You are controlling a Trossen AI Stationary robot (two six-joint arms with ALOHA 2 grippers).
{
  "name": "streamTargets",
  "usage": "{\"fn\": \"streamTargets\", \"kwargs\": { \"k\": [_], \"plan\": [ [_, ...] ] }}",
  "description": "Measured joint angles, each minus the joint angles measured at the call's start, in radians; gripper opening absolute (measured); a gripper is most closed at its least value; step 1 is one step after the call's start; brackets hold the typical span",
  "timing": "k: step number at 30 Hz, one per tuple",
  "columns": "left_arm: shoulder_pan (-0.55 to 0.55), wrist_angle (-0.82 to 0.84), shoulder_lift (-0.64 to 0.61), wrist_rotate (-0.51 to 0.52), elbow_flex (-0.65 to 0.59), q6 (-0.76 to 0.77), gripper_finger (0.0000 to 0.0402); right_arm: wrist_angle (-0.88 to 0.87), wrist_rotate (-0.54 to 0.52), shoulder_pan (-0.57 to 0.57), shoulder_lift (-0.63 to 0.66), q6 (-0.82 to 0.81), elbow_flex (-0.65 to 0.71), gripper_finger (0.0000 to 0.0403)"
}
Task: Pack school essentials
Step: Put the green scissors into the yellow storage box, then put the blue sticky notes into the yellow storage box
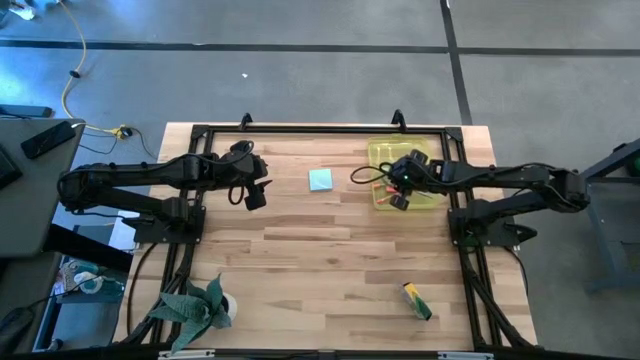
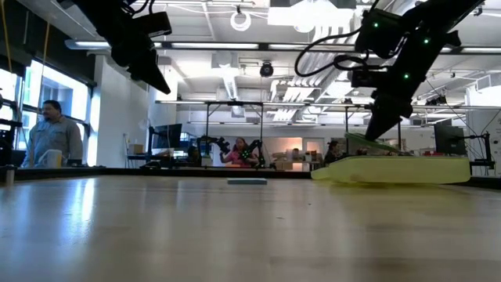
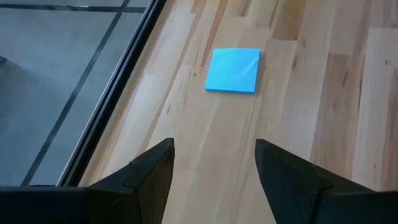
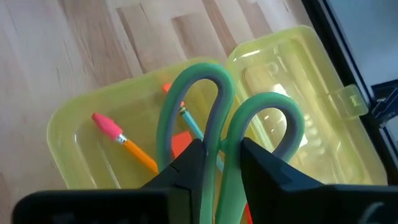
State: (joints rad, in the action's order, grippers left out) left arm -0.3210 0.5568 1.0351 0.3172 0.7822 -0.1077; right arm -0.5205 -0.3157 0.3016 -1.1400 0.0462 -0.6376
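Holding the green-handled scissors (image 4: 230, 134) by the shank between the two finger loops, the right gripper (image 1: 400, 190) hangs over the open yellow plastic case (image 1: 432, 196) near the far right corner of the table (image 1: 330, 260). Its fingers pinch the scissors, loops pointing away from the wrist. In the case tray lie an orange pencil with a pink eraser (image 4: 121, 140), a thin blue pencil (image 4: 198, 134) and a flat orange piece (image 4: 180, 144).

To complete this step well, lower the scissors until they lie flat along the tray's length, clear of the hinged lid, then open the fingers only once the scissors are supported; a release from height would likely bounce them against the pencils or over the rim.

The left gripper (image 3: 211, 180) waits with fingers spread above the far left part of the table, facing the light-blue note pad (image 1: 320, 179), which lies flat at the far middle. A yellow-green stick (image 1: 416, 301) rests near the front right corner.
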Motion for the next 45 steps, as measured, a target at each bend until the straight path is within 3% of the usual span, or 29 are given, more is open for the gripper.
{"fn": "streamTargets", "kwargs": {
  "k": [13,25,32,39,45],
  "plan": [
    [0.000,0.000,0.000,0.000,0.000,-0.016,0.0213,-0.029,-0.022,0.000,0.000,-0.093,-0.001,0.0187],
    [0.000,0.000,0.000,0.000,0.000,-0.034,0.0213,-0.034,-0.031,-0.001,0.001,-0.156,-0.079,0.0190],
    [0.000,0.000,0.000,0.000,0.000,-0.018,0.0218,-0.174,-0.255,0.029,0.000,-0.257,-0.102,0.0190],
    [0.000,0.000,0.000,0.000,0.000,-0.017,0.0218,-0.416,-0.315,0.120,-0.026,-0.492,-0.101,0.0190],
    [0.000,0.000,0.000,0.000,0.000,-0.016,0.0218,-0.443,-0.330,0.189,-0.080,-0.583,-0.101,0.0190]
  ]
}}
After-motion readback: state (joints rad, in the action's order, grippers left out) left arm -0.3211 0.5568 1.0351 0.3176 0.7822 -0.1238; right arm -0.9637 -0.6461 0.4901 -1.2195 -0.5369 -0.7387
